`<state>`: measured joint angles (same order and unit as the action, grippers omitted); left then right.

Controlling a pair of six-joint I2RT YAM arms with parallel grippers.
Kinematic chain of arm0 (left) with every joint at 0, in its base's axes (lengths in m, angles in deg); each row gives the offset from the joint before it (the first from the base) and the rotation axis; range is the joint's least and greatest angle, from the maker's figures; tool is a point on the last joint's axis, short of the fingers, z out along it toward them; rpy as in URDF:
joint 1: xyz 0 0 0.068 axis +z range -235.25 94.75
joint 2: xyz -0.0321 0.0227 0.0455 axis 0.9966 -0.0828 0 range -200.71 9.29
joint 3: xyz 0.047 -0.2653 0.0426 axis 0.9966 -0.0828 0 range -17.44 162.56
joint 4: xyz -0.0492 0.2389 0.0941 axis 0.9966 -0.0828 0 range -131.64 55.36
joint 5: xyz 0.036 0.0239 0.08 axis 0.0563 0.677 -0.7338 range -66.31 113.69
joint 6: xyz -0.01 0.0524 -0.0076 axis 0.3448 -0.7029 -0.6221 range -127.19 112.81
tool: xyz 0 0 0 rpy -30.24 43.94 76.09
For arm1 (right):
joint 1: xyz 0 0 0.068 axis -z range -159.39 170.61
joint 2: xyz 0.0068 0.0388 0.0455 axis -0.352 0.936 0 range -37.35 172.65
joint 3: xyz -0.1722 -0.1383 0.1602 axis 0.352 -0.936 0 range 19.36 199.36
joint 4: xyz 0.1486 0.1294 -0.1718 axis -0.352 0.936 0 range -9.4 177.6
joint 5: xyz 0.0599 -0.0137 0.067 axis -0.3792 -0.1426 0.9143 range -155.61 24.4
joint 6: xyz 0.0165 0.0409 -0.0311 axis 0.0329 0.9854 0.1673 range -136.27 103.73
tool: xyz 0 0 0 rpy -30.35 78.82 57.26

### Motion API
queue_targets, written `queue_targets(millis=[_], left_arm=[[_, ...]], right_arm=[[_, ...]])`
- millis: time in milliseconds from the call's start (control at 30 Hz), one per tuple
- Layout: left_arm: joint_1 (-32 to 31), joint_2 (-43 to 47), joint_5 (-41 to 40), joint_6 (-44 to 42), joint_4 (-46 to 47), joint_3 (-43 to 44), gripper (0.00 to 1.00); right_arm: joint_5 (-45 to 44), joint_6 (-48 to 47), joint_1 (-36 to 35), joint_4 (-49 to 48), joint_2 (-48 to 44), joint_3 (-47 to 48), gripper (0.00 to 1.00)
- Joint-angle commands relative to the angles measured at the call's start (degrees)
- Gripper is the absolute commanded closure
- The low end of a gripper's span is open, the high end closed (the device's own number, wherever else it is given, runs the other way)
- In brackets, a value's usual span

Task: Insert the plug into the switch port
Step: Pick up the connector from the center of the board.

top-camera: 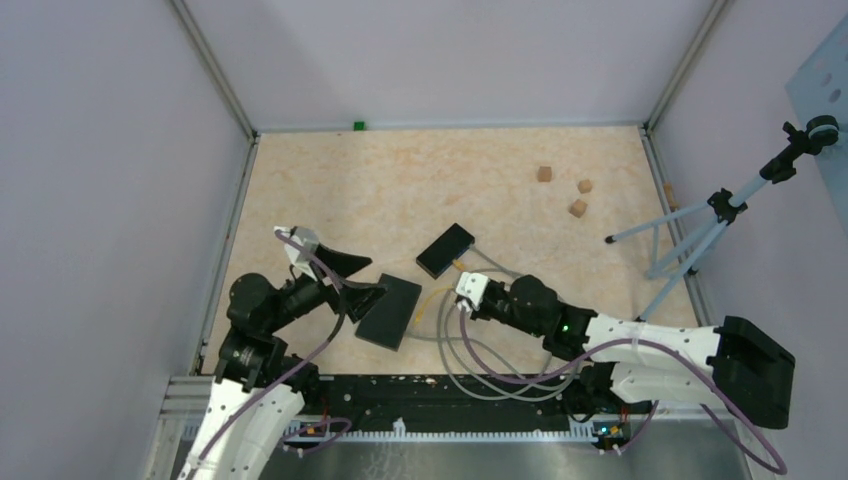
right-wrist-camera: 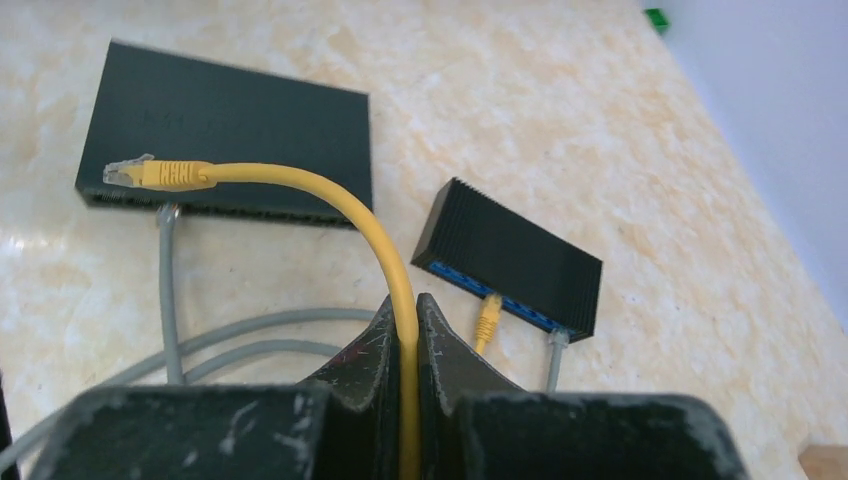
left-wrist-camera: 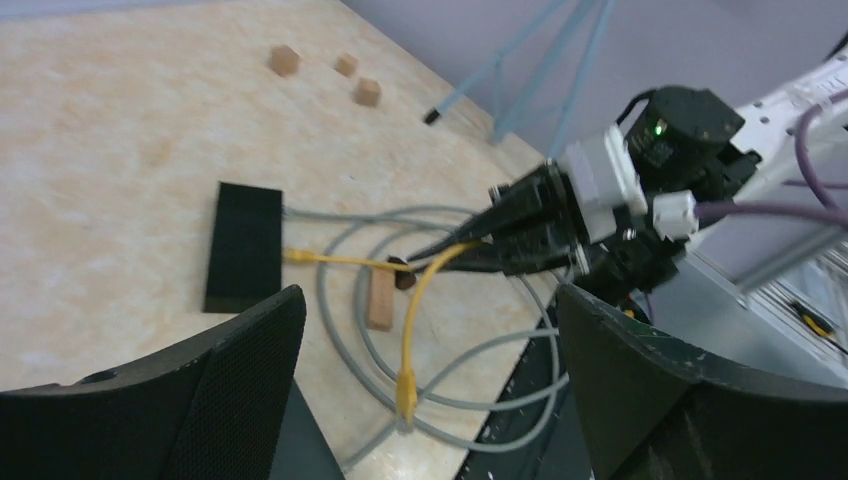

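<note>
My right gripper (right-wrist-camera: 405,310) is shut on a yellow cable (right-wrist-camera: 375,235), a short way behind its free plug (right-wrist-camera: 160,173). The plug hangs in the air in front of the near edge of the large black switch (right-wrist-camera: 225,135), apart from it. In the top view the right gripper (top-camera: 452,298) is just right of that switch (top-camera: 390,312). My left gripper (top-camera: 375,277) is open and empty at the switch's left end. In the left wrist view its fingers (left-wrist-camera: 240,380) frame the dangling plug (left-wrist-camera: 405,390).
A small black switch (right-wrist-camera: 510,260) with blue ports holds the cable's other yellow plug (right-wrist-camera: 487,318) and a grey one. Grey cable loops (top-camera: 480,360) lie near the front edge. A wooden block (left-wrist-camera: 380,298) lies among them. Three small cubes (top-camera: 578,207) and a tripod (top-camera: 700,230) stand far right.
</note>
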<state>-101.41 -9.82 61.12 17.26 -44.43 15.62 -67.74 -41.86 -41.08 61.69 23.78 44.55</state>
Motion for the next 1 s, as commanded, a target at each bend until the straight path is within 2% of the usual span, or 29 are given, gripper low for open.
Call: queue_targets(millis=[0, 267, 400, 633, 733, 867, 967], left_arm=[[0.1, -2.8, 14.8, 4.9, 9.3, -4.7, 0.02], [-0.1, -4.8, 18.4, 6.5, 11.0, -9.3, 0.01], [-0.5, -7.9, 19.4, 8.6, 13.1, -11.0, 0.01], [-2.8, -13.4, 16.4, 9.8, 16.4, -11.2, 0.01], [-6.4, -16.8, 14.0, 9.7, 18.9, -10.6, 0.02], [-16.7, -21.9, 5.0, 6.1, 19.2, -7.9, 0.02], [-20.9, -24.1, 1.0, 4.4, 19.6, -6.8, 0.05]], right_arm=[[-6.8, 9.0, 0.4, -19.6, -4.6, -5.1, 1.00], [-10.5, 10.6, 0.5, -30.7, -11.4, -13.2, 1.00], [-11.5, 10.1, 0.5, -31.0, -14.1, -14.9, 1.00], [-10.7, 10.1, 0.7, -30.1, -18.5, -17.1, 1.00], [-10.7, 10.0, 0.7, -29.6, -19.3, -17.3, 1.00], [-10.5, 9.9, 0.7, -28.7, -19.6, -17.0, 1.00], [-9.4, 9.9, 0.7, -28.2, -19.8, -16.9, 1.00]])
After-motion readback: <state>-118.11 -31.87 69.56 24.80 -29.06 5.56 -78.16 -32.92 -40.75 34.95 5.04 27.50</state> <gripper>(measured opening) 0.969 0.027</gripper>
